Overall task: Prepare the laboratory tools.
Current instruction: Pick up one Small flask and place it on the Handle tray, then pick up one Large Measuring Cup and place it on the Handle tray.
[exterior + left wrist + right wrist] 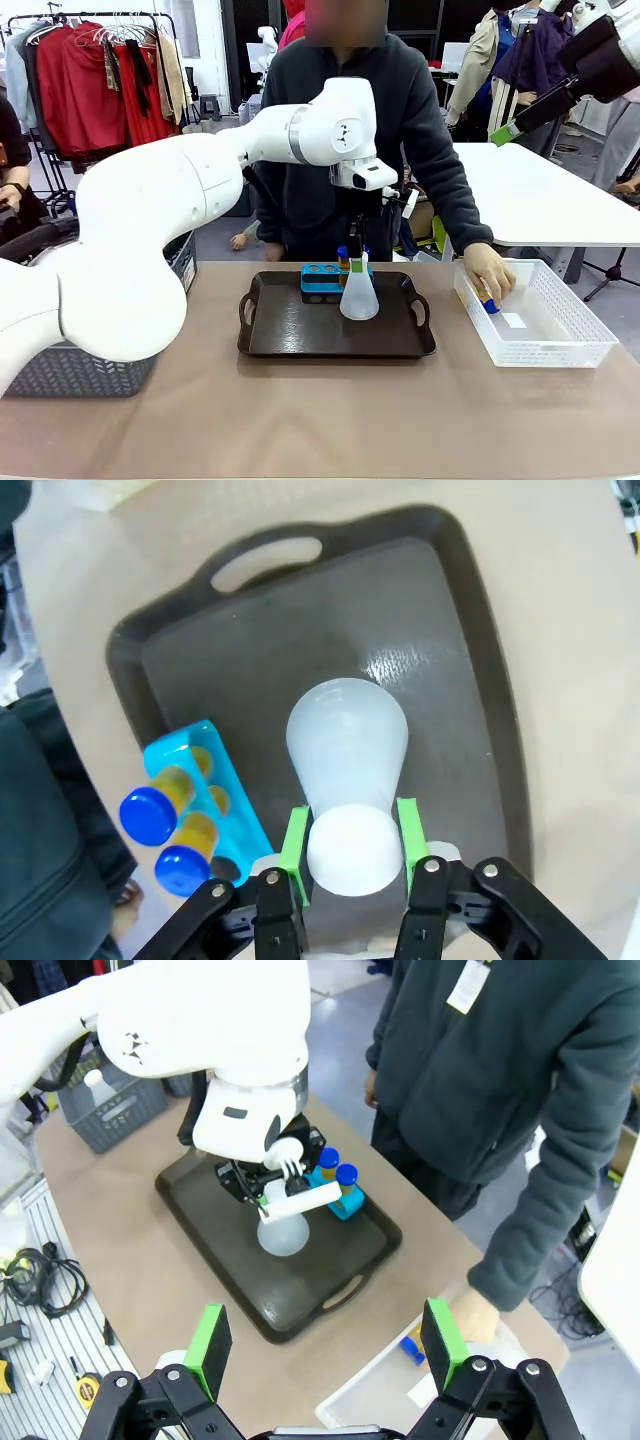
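One conical flask (347,740) on dark tray (450,680), neck pinched by left pincer (350,842), right pincer (325,1345) spread, person's tag (466,987) unreadable.

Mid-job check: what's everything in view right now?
Table: one, tan, underneath.
Tray: one, dark brown, table centre.
Conical flask: one, translucent white, upright, tray centre.
Tube rack: one, blue, tray's far edge.
Racked tubes: two, yellow, blue caps, in rack.
Mesh basket: one, white, table's right.
Loose tube: one, yellow, blue cap, in mesh basket.
Woven basket: one, grey, table's left.
Left gripper: black, green pads, shut on flask neck.
Right gripper: black, green pads, open, raised.
Person's hand: one, inside mesh basket.
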You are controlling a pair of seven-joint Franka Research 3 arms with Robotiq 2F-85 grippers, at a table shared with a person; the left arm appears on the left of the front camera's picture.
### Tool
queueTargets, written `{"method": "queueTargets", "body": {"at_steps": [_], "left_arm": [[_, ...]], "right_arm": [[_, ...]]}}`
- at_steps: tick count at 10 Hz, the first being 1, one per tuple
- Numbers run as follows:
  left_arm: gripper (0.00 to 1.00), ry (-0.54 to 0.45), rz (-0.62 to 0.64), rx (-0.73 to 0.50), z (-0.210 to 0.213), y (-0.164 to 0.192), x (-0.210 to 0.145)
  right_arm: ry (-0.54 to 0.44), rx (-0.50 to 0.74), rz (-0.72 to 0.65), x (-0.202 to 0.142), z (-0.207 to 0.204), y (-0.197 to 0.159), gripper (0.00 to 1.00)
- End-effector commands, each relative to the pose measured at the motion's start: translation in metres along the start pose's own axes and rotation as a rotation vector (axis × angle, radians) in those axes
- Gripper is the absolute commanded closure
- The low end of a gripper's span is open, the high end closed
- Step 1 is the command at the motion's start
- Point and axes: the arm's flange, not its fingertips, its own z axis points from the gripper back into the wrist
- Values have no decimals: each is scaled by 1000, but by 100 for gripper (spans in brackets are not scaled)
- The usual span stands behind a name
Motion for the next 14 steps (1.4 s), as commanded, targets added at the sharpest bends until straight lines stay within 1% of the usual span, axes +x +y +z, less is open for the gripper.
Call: {"method": "queueTargets", "body": {"at_steps": [1,4,5,9,10,12,14], "left_arm": [[100,27,-2,-2,13,59,26],[100,31,-7,-14,4,58,29],[90,30,-13,-23,4,57,30],[12,10,-9,-26,11,54,31],[0,5,-5,-28,12,53,32],[0,-13,1,-20,19,49,31],[0,-23,15,2,37,36,25]], "right_arm": [[-19,12,0,1,1,-1,0],[-19,12,0,1,1,-1,0],[-19,12,0,1,1,-1,0],[-19,12,0,1,1,-1,0],[-19,12,0,1,1,-1,0],[-19,12,0,1,1,-1,0],[-19,12,0,1,1,-1,0]]}}
